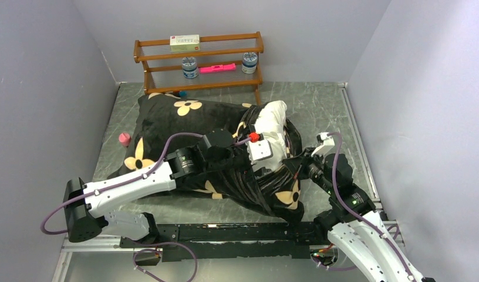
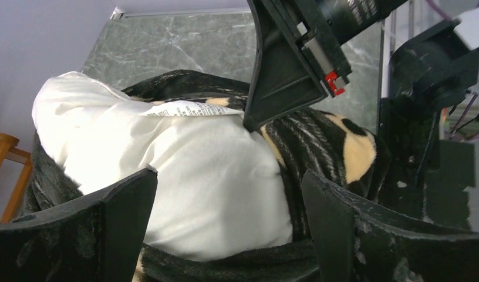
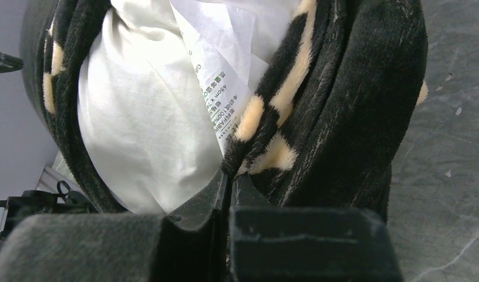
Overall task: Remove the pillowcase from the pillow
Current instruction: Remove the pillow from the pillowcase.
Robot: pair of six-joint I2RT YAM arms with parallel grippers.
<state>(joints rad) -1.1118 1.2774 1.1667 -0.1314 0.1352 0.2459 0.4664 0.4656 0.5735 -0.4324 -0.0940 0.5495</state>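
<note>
Pillowcase half-covers pillow, wooden rack behind.

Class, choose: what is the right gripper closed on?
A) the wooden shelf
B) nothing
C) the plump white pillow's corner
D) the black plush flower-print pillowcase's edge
D: the right gripper is shut on the black plush flower-print pillowcase at its edge, beside the plump white pillow.

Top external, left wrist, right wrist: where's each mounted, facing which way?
Top external: above and behind the robot, looking down on the table; both arms show.
Left wrist: on the left arm, facing the bare end of the pillow; its open left pincer frames it.
Right wrist: on the right arm, facing the pillowcase edge that its shut right pincer clamps.
Shared: both wrist views show the pillow's printed label.
</note>
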